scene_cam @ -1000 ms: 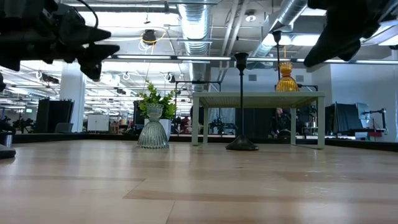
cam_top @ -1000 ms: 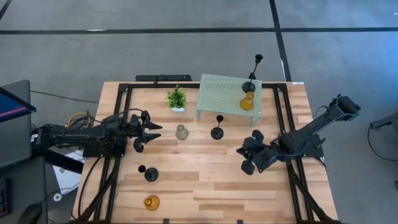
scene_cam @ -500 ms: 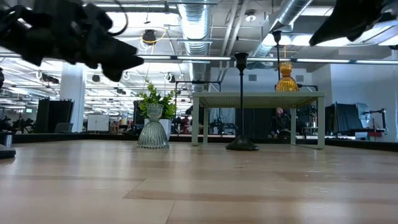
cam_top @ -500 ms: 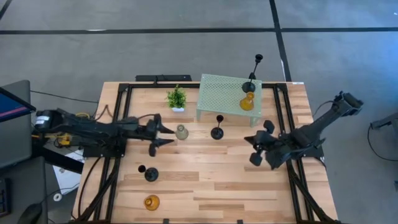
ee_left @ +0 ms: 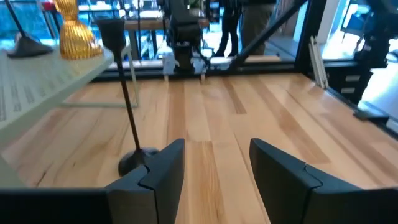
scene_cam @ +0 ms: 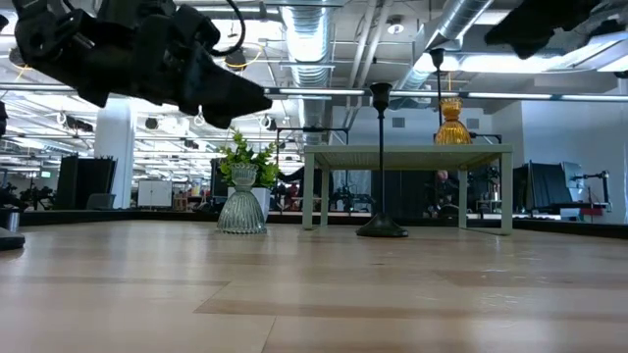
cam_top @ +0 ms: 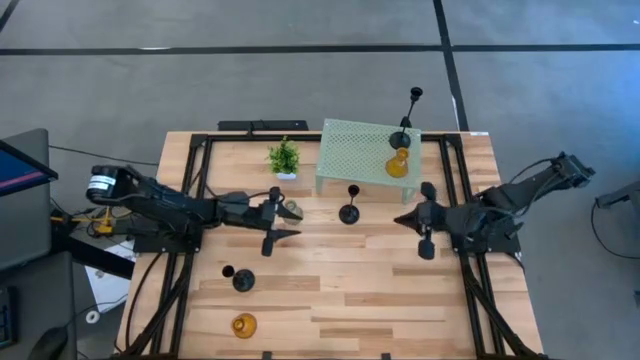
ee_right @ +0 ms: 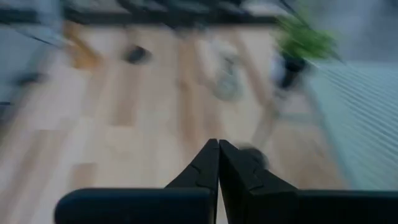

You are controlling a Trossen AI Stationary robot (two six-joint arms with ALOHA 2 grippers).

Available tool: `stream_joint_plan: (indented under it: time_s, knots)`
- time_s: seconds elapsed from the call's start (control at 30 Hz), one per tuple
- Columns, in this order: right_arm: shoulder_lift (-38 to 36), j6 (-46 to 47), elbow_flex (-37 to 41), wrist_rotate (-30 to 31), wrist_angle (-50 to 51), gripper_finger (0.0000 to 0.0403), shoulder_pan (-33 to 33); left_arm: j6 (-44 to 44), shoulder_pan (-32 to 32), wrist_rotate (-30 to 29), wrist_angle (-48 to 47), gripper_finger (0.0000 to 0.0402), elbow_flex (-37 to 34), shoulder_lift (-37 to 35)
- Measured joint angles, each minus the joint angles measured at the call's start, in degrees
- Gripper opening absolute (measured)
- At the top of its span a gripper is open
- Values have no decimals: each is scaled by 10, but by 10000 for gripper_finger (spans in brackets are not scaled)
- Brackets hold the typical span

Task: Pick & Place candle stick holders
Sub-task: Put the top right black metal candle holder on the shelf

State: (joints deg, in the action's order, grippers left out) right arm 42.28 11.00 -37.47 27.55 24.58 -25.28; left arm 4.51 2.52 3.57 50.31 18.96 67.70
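The clear-grey glass holder [cam_top: 292, 211] stands on its base on the table, also in the low view [scene_cam: 241, 201]. My left gripper [cam_top: 286, 218] is open and hangs above it, clear of it [scene_cam: 245, 98]. One black holder [cam_top: 348, 212] stands mid-table [ee_left: 134, 160]. Another black holder [cam_top: 405, 135] and an amber one [cam_top: 398, 165] stand on the pale green mesh stand [cam_top: 350, 150]. A third black holder [cam_top: 243, 280] and the second amber one [cam_top: 244, 325] are near the front left. My right gripper [cam_top: 400, 218] is shut, empty and raised at the right.
A small green potted plant [cam_top: 284, 158] stands left of the mesh stand. Black frame rails run along the table's left and right sides [cam_top: 190, 200]. Bare wood lies between the two arms and toward the near right of the table.
My left gripper has reached toward the table's right, from the left rail to above the clear-grey holder, staying open. My right gripper has drawn up and toward the far right and turned to point at the table's left. No holder has moved.
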Motion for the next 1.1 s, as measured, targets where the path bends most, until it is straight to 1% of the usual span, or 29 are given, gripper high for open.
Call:
stream_joint_plan:
  time_s: [0.07,0.13,0.27,0.4,0.47,0.57,0.63,0.73,0.83,1.1]
  knots:
    - [-34,-47,46,-73,-72,0,25,0,0,0,28,182,0,10]
    - [-72,-63,88,-126,-108,0,49,0,0,0,48,182,0,15]
    - [-153,-62,144,-151,-117,0,92,0,0,0,59,182,0,17]
    - [-228,-73,180,-210,-118,0,126,7,0,-9,63,182,1,18]
    - [-263,-89,194,-229,-119,0,136,17,0,-20,64,182,11,27]
    - [-300,-113,211,-232,-117,0,143,28,0,-21,65,182,39,60]
    - [-320,-122,221,-232,-117,0,143,29,0,-21,65,182,64,98]
    - [-338,-125,231,-230,-113,0,143,30,-2,-32,64,182,104,154]
    - [-345,-125,235,-228,-115,0,143,30,-9,-42,63,182,134,195]
    - [-345,-125,236,-226,-121,0,143,24,-21,-85,68,182,184,239]
